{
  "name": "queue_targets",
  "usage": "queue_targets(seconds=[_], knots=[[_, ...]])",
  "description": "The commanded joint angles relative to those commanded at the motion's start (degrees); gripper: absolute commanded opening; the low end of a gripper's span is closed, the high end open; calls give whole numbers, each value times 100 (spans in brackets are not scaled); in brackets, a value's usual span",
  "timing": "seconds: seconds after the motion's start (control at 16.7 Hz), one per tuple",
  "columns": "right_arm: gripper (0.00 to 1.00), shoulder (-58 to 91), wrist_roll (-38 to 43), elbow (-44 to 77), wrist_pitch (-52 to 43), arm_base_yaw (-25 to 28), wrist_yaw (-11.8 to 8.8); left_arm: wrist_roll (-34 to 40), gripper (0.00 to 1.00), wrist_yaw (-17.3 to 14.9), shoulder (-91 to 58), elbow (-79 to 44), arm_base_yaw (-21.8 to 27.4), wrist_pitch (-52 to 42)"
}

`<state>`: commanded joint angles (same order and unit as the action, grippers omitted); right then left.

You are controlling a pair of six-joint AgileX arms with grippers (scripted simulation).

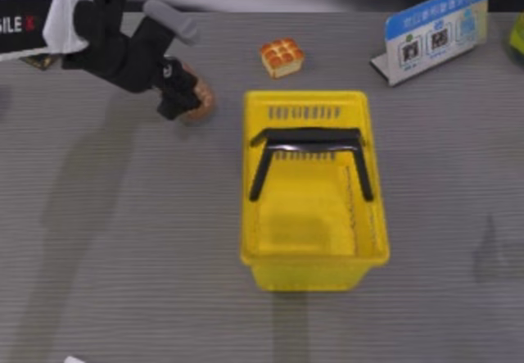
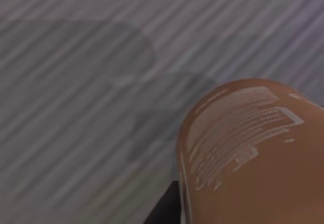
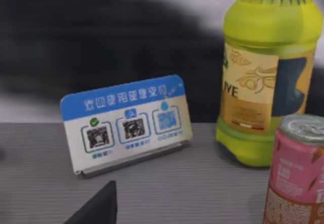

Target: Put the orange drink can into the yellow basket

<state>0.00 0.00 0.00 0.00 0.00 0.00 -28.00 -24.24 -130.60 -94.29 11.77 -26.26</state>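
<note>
The orange drink can [image 1: 204, 99] stands on the table left of the yellow basket [image 1: 249, 215] and is mostly covered by my left gripper [image 1: 183, 97]. In the left wrist view the can [image 2: 253, 153] fills the near corner, brown-orange with pale markings. One dark finger [image 2: 164, 210] lies against its side, and the gripper is shut on it. The basket is open-topped with its black handle [image 1: 309, 140] folded across the far half. My right arm is out of the top view; only a dark part of my right gripper [image 3: 99, 208] shows in its wrist view.
A bread bun [image 1: 282, 56] lies behind the basket. A blue and white sign [image 1: 434, 35] stands at the far right, also in the right wrist view [image 3: 126, 128], beside a green oil bottle [image 3: 263, 82] and a pink can [image 3: 296, 168].
</note>
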Motion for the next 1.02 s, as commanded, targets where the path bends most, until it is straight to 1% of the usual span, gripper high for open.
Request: queue_targets(seconds=[0.36, 0.48, 0.6, 0.72, 0.84, 0.9, 1.02], knots=[[100, 0, 0, 0, 0, 0, 0, 1269, 0, -2423, 337, 935, 339, 3798], [100, 0, 0, 0, 0, 0, 0, 1669, 0, -3166, 502, 1262, 443, 4906], [100, 0, 0, 0, 0, 0, 0, 2018, 0, -3820, 672, 1556, 533, 5800], [100, 0, 0, 0, 0, 0, 0, 2294, 0, -4347, 824, 1789, 605, 6455], [100, 0, 0, 0, 0, 0, 0, 2475, 0, -4708, 934, 1939, 655, 6869], [100, 0, 0, 0, 0, 0, 0, 2526, 0, -4813, 966, 1981, 669, 6984], [100, 0, 0, 0, 0, 0, 0, 2548, 0, -4860, 981, 1999, 675, 7035]])
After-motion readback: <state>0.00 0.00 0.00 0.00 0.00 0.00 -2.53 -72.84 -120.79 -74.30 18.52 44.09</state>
